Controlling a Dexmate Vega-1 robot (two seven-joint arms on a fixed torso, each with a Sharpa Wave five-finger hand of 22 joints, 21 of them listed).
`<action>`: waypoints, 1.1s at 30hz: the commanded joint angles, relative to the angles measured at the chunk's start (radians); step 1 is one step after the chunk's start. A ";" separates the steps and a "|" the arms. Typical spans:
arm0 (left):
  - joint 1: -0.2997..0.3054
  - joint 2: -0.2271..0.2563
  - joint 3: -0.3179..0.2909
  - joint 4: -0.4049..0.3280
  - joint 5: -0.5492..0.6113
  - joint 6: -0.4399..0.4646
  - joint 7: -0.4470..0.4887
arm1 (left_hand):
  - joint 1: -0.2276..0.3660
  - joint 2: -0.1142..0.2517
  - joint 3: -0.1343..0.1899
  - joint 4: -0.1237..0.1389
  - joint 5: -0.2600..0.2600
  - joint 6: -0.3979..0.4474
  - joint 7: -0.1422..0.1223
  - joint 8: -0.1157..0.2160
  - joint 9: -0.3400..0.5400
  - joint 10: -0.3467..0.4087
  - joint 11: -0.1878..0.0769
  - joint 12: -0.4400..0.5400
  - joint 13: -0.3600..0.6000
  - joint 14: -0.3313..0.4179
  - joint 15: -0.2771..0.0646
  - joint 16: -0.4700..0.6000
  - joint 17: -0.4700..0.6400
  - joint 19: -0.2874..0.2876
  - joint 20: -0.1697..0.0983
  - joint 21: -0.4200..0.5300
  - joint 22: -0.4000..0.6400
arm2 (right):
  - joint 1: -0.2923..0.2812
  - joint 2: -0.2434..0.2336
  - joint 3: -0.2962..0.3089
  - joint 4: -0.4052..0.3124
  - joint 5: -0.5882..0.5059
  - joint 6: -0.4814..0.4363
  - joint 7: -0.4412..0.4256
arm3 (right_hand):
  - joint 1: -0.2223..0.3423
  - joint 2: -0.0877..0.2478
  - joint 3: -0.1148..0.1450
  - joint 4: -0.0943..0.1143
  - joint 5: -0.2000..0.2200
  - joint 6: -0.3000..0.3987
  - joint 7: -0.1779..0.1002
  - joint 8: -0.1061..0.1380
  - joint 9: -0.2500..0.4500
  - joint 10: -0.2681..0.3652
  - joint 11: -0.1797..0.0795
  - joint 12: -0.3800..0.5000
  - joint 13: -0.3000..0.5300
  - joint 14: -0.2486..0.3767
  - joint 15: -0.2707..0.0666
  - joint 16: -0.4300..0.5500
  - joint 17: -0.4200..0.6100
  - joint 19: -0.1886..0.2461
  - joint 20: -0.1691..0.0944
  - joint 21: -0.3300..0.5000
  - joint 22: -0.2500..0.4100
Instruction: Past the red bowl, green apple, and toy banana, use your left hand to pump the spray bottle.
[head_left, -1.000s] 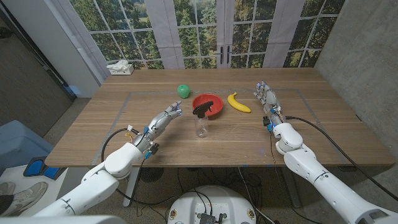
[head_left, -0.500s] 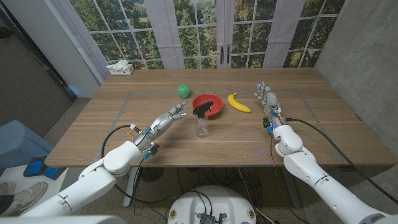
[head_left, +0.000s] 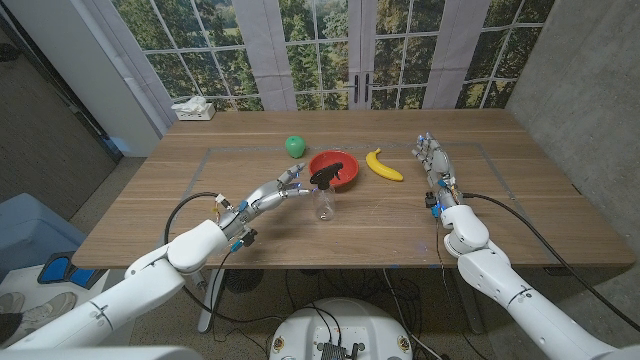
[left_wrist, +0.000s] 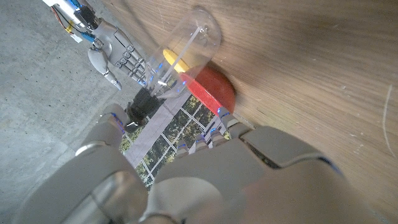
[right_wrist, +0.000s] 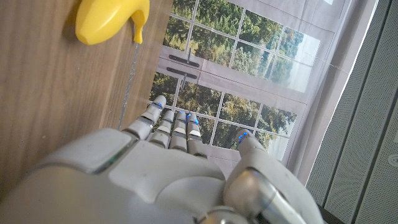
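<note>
A clear spray bottle (head_left: 323, 203) with a black pump head (head_left: 324, 177) stands upright in front of the red bowl (head_left: 336, 166). My left hand (head_left: 281, 190) reaches toward it from the left, fingers apart and holding nothing, its fingertips just short of the pump head. The left wrist view has the bottle (left_wrist: 178, 59) and its black head (left_wrist: 142, 106) beyond my left hand (left_wrist: 205, 180), with the bowl (left_wrist: 211, 87) behind. A green apple (head_left: 294, 146) lies left of the bowl, a toy banana (head_left: 381, 166) right of it. My right hand (head_left: 431, 160) stands apart with fingers extended, empty.
A white tissue box (head_left: 194, 109) sits at the table's far left corner. The banana (right_wrist: 111, 20) lies on the wood to the left of my right hand (right_wrist: 168, 174). Windows stand behind the table's far edge. Bare wood lies in front of the bottle.
My left hand has moved right and forward toward the bottle's pump head, closing the gap. My right hand has shifted slightly.
</note>
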 joint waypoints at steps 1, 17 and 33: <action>-0.015 0.012 0.011 -0.039 0.099 0.049 0.039 | 0.045 -0.008 -0.005 0.000 0.001 0.033 -0.009 0.019 0.004 0.000 0.008 0.015 0.001 0.027 -0.025 0.010 0.003 0.039 -0.049 -0.004 0.005 | -0.022 -0.003 0.011 -0.014 -0.005 0.014 -0.008 | -0.007 -0.006 0.004 -0.005 -0.004 0.009 -0.002 0.004 0.002 0.011 0.001 0.007 0.003 0.012 0.000 0.005 0.002 0.012 0.003 -0.002 0.002; -0.099 -0.010 0.071 -0.012 0.014 0.077 -0.078 | 0.180 0.011 0.025 0.000 0.005 0.066 0.017 0.031 0.008 0.075 0.026 0.023 0.003 0.113 -0.001 0.012 0.002 0.127 -0.018 -0.016 0.006 | -0.036 -0.016 0.023 -0.027 -0.008 0.010 -0.010 | -0.010 -0.006 0.004 -0.008 -0.004 0.015 -0.001 0.005 0.002 0.014 0.001 0.007 0.003 0.017 0.003 0.007 -0.001 0.019 0.006 -0.007 0.002; -0.159 -0.039 0.113 0.005 0.019 0.086 -0.101 | 0.277 0.026 0.049 -0.005 0.000 0.082 -0.014 0.032 0.009 0.105 0.024 0.022 0.003 0.157 0.016 0.009 0.001 0.153 0.008 -0.033 0.007 | -0.039 -0.022 0.032 -0.021 0.005 0.009 0.001 | -0.015 -0.005 0.004 -0.009 -0.004 0.019 -0.002 0.006 0.002 0.024 0.001 0.010 0.002 0.026 0.004 0.011 -0.003 0.031 0.009 -0.011 0.002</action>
